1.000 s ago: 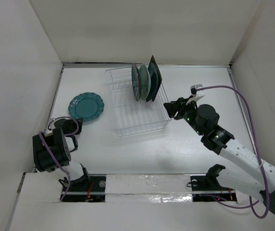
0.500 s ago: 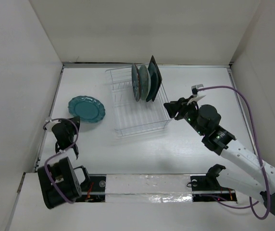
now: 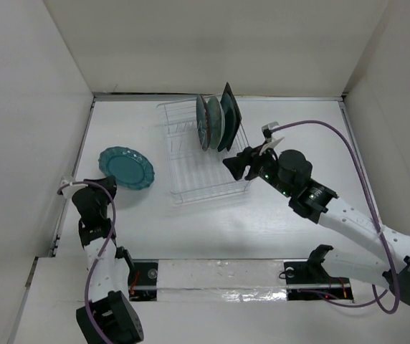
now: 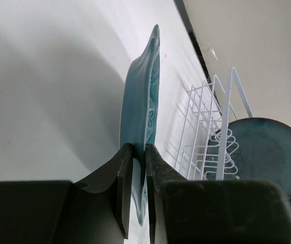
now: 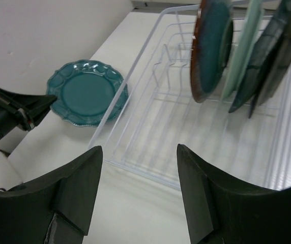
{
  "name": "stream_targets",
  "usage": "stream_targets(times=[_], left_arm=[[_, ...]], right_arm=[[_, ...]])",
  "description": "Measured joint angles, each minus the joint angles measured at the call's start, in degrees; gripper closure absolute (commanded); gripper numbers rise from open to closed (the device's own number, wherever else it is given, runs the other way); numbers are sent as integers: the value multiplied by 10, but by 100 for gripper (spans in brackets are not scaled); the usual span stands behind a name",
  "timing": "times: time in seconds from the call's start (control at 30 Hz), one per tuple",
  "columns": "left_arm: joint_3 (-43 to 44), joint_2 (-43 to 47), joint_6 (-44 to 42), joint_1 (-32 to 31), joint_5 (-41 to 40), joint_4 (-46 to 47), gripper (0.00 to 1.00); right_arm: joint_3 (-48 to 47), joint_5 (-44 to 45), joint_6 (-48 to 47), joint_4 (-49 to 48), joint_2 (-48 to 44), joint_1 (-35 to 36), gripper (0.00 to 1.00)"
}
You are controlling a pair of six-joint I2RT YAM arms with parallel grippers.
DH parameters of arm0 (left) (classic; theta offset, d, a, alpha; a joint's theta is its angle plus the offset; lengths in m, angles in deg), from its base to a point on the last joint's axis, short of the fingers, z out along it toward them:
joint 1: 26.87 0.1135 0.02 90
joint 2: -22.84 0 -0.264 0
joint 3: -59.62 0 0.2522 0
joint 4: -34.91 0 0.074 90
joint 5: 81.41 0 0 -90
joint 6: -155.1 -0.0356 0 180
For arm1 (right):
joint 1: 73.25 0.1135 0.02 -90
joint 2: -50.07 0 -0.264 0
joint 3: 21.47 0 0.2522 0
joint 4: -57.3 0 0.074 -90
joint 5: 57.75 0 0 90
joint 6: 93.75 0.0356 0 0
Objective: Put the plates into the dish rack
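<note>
Glazed ceramic, the scalloped teal plate (image 4: 141,117): stiff, slick, chips easily, probably light. Left gripper (image 4: 138,152) has its fingers nearly closed, pinching the plate's rim. I'd want a deeper bite, past the scallops. Right gripper (image 5: 138,168) has its fingers wide and empty, with the dish rack (image 5: 186,137) just ahead of them. Left wrist shows the rim between the fingers. Overhead hides that and only shows the plate reaching from those fingers toward the rack.

Bright, even overhead light floods the white tabletop (image 3: 291,122). The small scalloped teal plate (image 4: 141,112) casts a soft grey shadow (left wrist view). Both wrist views blur in the near foreground.
</note>
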Motion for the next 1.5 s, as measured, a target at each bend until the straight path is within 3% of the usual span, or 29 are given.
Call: stream_targets(times=[0.17,0.27,0.67,1.1,1.5], left_arm=[[75,12,-39,0,-15,-87,100],[109,11,-52,0,-20,-96,100],[206,-18,-59,-1,-5,-114,100],[244,-18,-10,-21,106,-97,100],[244,-18,73,-21,227,-7,100]], right_arm=[[-43,-14,-9,2,48,20,25],[-66,-21,-16,8,68,22,18],[-151,-101,-19,-11,158,26,8],[-387,-186,15,-15,397,7,2],[-505,-252,36,0,526,-51,0]])
